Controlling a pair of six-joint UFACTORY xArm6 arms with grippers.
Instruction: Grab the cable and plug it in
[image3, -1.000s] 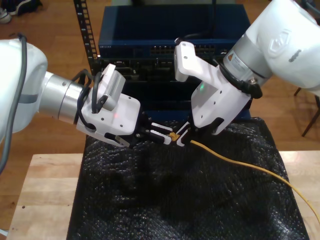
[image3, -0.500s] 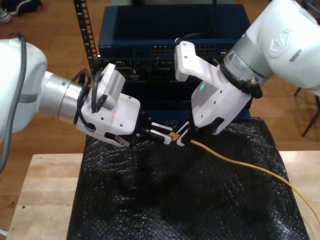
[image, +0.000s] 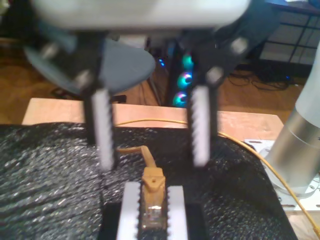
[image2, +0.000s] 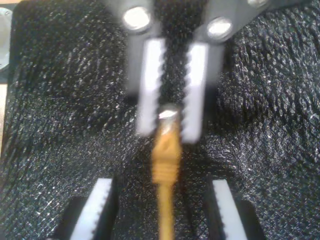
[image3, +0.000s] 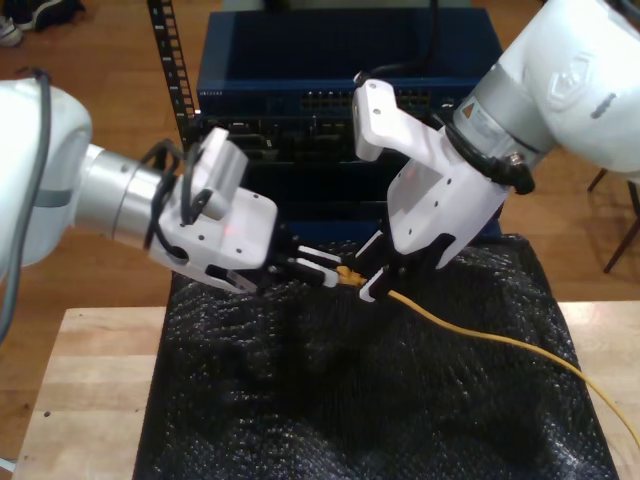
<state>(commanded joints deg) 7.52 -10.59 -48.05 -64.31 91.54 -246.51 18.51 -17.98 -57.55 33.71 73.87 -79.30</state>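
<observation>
My first gripper (image: 152, 200) pinched the plug (image: 151, 214) of the cable (image3: 480, 335) just above the mat (image3: 300, 400). My second gripper (image2: 159, 192) was spread wide with the cable running between its fingers. It looked blurry in the first wrist view, and a second ago it sat closer to the plug.
</observation>
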